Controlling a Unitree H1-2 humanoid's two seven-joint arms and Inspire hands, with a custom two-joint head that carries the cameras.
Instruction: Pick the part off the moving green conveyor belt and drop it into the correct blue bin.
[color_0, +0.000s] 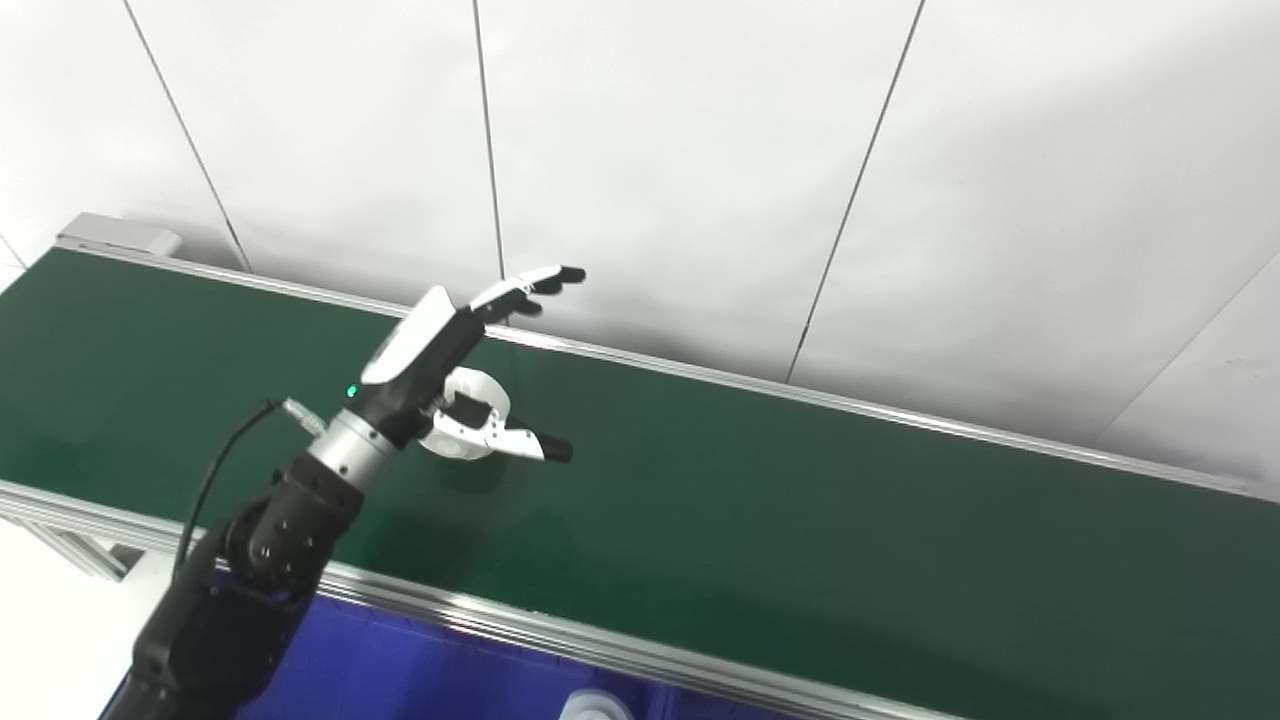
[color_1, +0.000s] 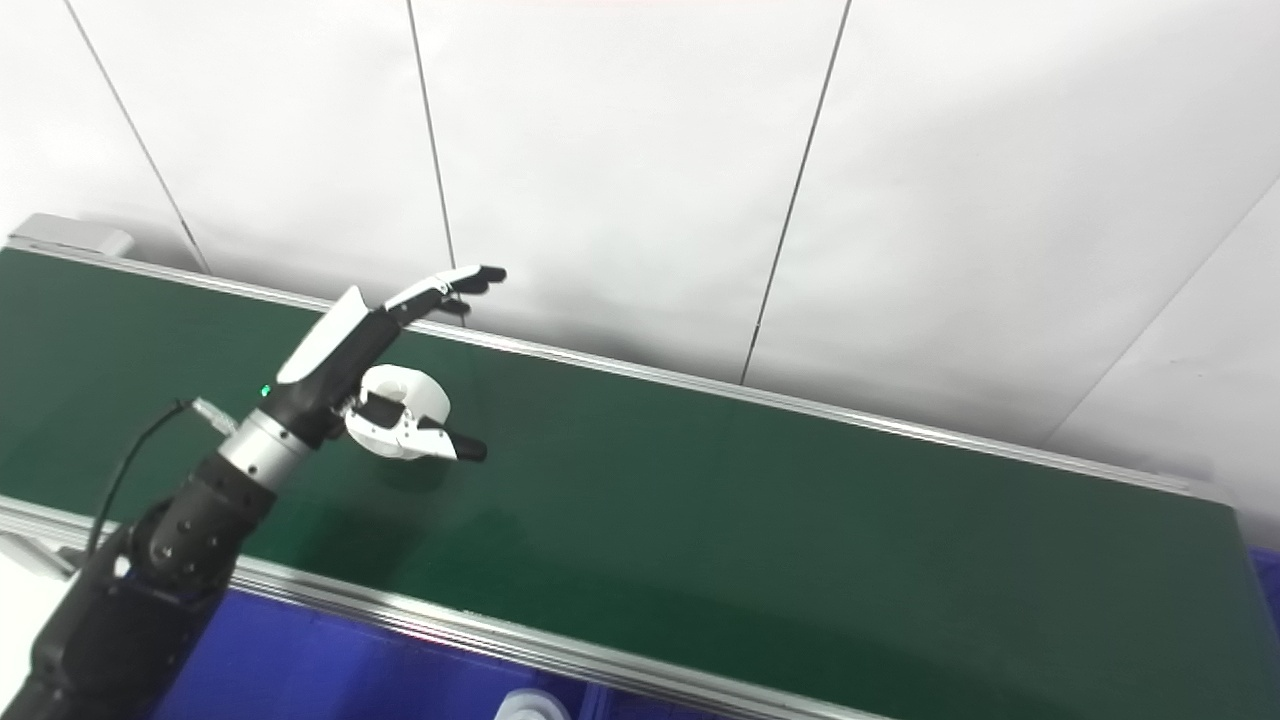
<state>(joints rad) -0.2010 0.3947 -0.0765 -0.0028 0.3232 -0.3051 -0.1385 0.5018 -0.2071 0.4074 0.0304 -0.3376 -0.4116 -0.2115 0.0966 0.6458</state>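
My left hand (color_0: 450, 365) hangs over the green conveyor belt (color_0: 800, 520), left of its middle, with fingers (color_0: 530, 285) stretched out and the thumb (color_0: 530, 445) spread apart below them. A white round part (color_0: 478, 385) lies on the belt beneath the hand, partly hidden by the thumb base. The hand is open above it, not closed on it. I cannot tell whether the hand touches it. It shows the same way in the right eye view (color_1: 405, 385). My right hand is not in view.
A blue bin (color_0: 400, 670) lies below the belt's near metal rail (color_0: 560, 635), with a white round object (color_0: 595, 708) in it at the bottom edge. A white panelled wall stands behind the belt. The belt's right end (color_1: 1225, 520) shows in the right eye view.
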